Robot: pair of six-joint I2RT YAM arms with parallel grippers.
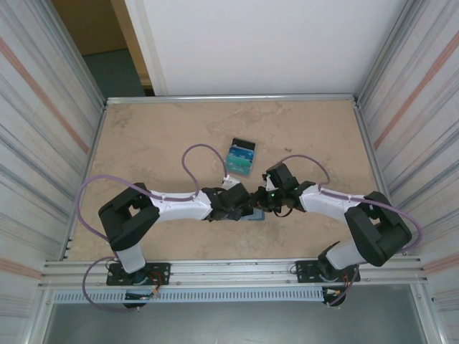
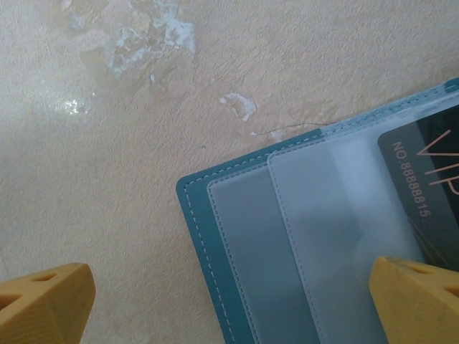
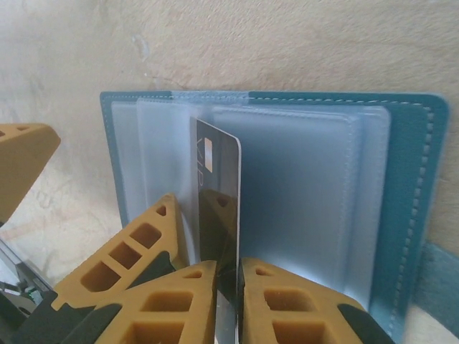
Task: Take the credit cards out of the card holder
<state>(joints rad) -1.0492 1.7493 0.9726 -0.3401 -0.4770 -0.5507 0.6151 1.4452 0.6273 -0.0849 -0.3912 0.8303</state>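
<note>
- Card holder (image 3: pixel 405 215) lies open on the table (image 1: pixel 143 143), clear pockets up, right under both grippers.
- Right gripper's fingers straddle a dark card (image 3: pixel 219 179) standing on edge at the pockets.
- Left gripper (image 2: pixel 233 297) gapes wide, one finger (image 2: pixel 416 301) over the card holder.
- Teal cards (image 1: pixel 240 162) lie stacked farther back, apart.

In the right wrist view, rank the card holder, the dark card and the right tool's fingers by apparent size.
1. card holder
2. fingers of the right tool, though being so near the camera makes them look bigger
3. dark card, foreshortened, between those fingers
</note>
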